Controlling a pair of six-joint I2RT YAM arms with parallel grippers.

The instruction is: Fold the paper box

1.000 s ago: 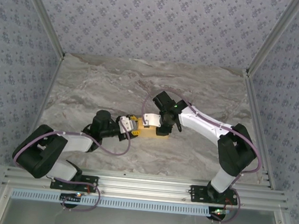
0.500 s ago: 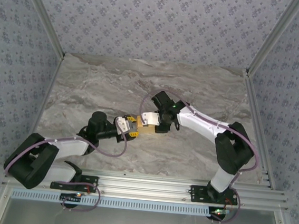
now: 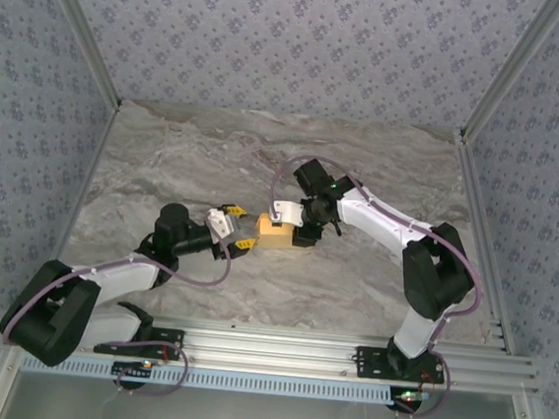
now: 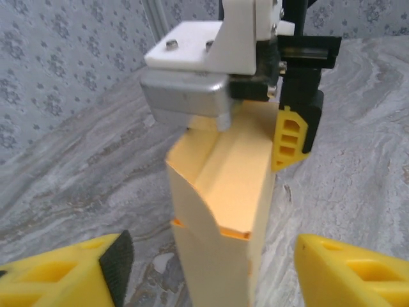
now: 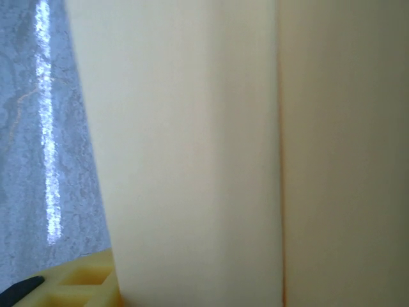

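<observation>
Counter: grey marble look, with flower-pattern walls at 9, 12 and 3 o'clock.
Right arm: white and black, it reaches from its base at 5 o'clock to the middle of the counter.
Left arm: bent low, it reaches from 7 o'clock to the middle.
Box: yellow-orange card, folded into a small block, at about the middle of the counter. In the left wrist view its near end shows a flap with a curved edge. In the right wrist view it is pale card with one fold line. Whether it rests on the counter, I cannot tell.
Right pincer: clenched on the box, coming from 2 o'clock of it. In the left wrist view one black-yellow finger shows at the far end.
Left pincer: released, jaws wide, at 9 o'clock of the box. Its yellow fingers stand on both sides of the near end, with a gap on each side.
</observation>
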